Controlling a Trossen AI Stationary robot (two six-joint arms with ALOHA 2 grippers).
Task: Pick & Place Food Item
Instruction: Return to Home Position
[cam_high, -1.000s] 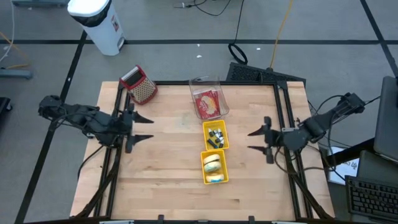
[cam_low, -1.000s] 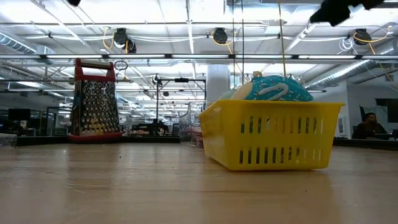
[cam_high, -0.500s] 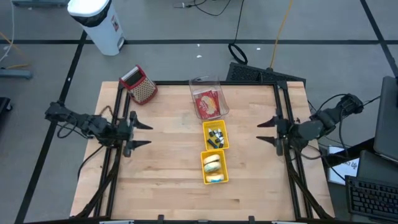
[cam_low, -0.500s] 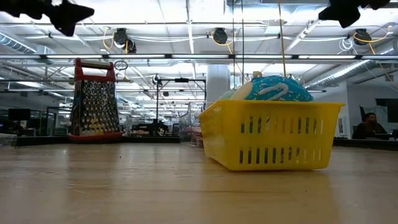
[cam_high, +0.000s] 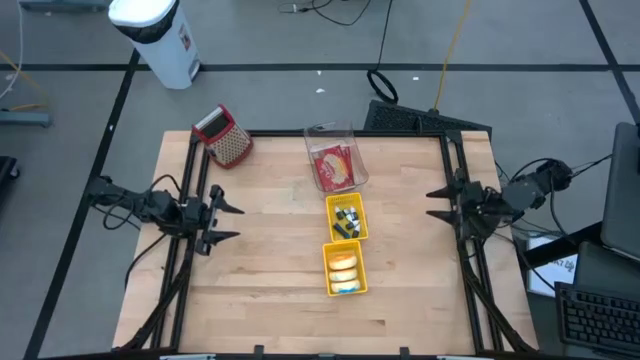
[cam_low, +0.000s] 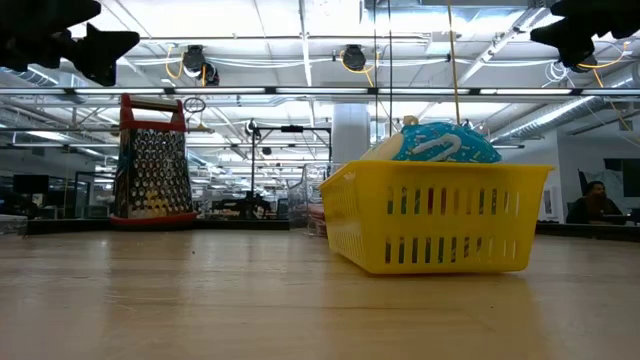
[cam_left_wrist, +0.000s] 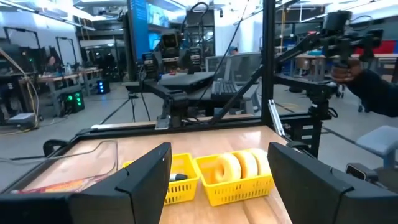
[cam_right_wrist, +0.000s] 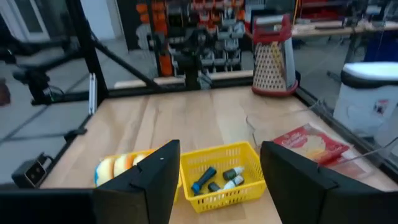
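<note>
Well, nearest the table's front edge sits the slotted yellow plastic bin (cam_high: 345, 268), round doughnuts (cam_high: 343, 265) heaped inside, well apart from both grippers. The left gripper (cam_high: 236, 222) and right gripper (cam_high: 437, 203) hang over the plank table's (cam_high: 270, 290) side edges, fingers spread wide, empty, with bare wood inward of each. Between them lies a second yellow bin (cam_high: 346, 217); beyond it are a clear tub (cam_high: 333, 160) and a perforated metal grater (cam_high: 224, 135).
</note>
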